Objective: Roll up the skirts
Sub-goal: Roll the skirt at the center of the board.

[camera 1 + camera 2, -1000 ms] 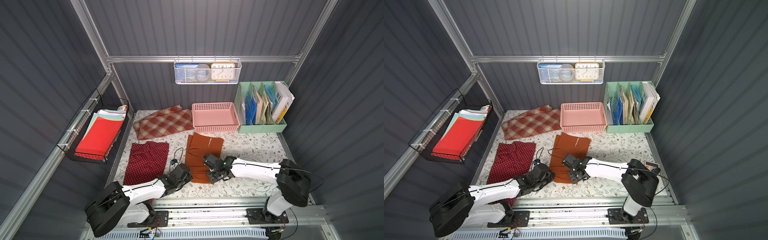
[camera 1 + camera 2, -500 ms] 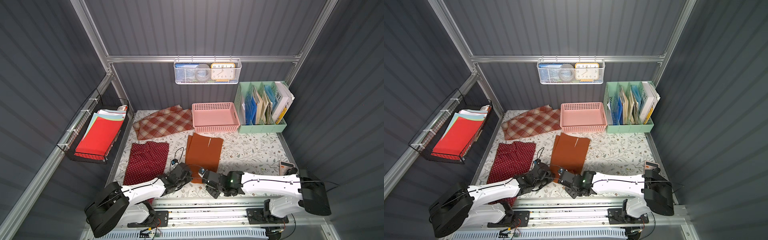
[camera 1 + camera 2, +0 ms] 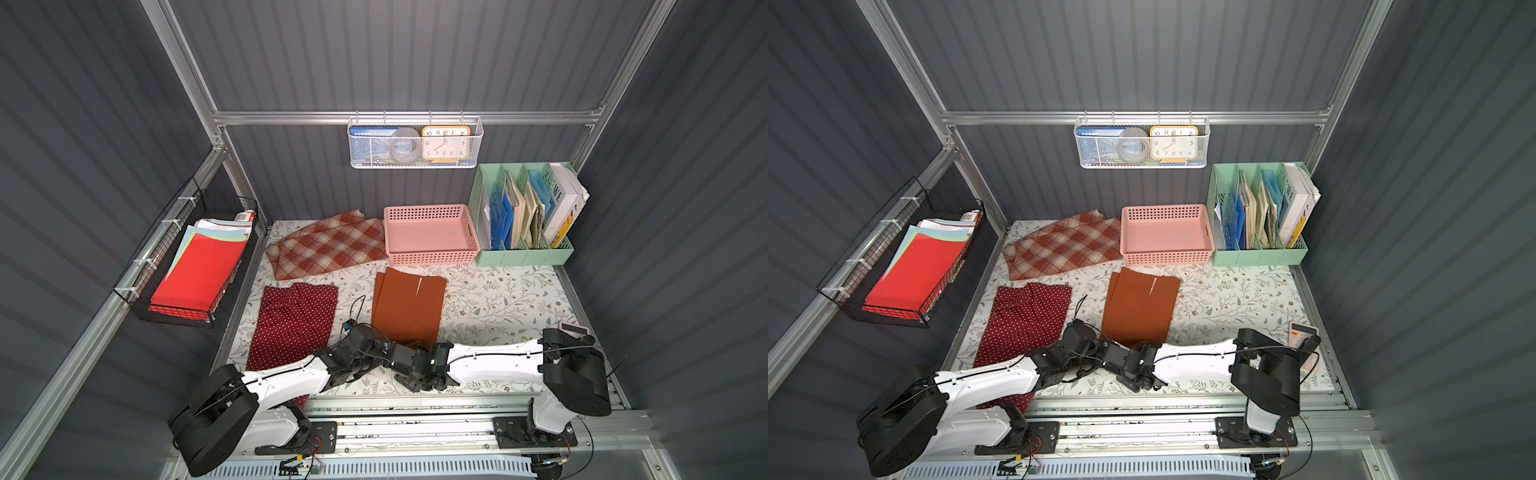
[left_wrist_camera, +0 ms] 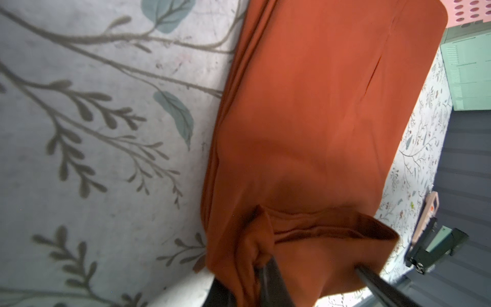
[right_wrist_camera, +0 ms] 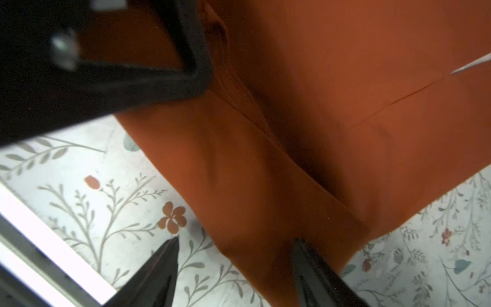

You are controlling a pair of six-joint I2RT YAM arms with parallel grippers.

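The polka-dot skirt (image 3: 295, 324) lies flat along the floral table's (image 3: 498, 299) left edge, with the plaid skirt (image 3: 328, 245) behind it in the back left corner. Near the middle of the front edge, the left gripper (image 4: 269, 265) pinches the near hem of the rust-orange skirt (image 3: 409, 305) and holds it raised. The rest of that skirt lies flat mid-table. Just beside it, the right gripper (image 5: 235, 240) has its jaws apart at the hem's corner.

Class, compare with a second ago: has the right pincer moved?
Yes. In both top views the right pincer has come nearer the front rail, farther from the pink basket, to the near edge of the rust-orange skirt.
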